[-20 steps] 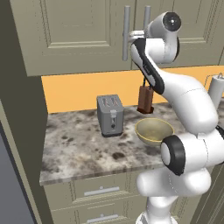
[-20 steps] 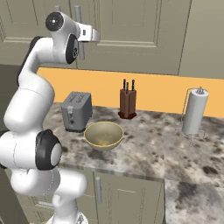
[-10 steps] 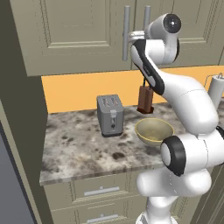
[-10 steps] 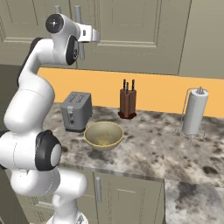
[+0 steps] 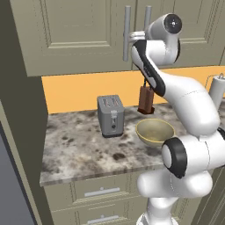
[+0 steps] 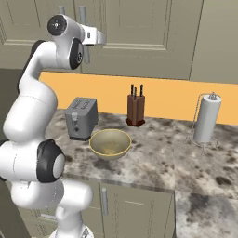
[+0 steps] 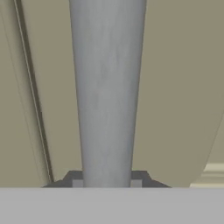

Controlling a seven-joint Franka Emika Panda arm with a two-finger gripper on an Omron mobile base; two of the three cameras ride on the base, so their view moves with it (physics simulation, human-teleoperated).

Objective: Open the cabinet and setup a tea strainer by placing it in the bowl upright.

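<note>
Cabinet (image 5: 79, 30): two doors, two handles, shut.

Both base cameras look forward and down from behind, left and right, sharing the tabletop (image 5: 83, 149), toaster (image 5: 110, 115) and bowl (image 6: 110, 143). Hand camera sits tight against a cabinet handle (image 7: 107, 92).

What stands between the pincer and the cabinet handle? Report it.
Nothing visible does. In the hand view the pincer has a fingertip on each side of the grey bar handle of the cabinet, whose doors are closed.
</note>
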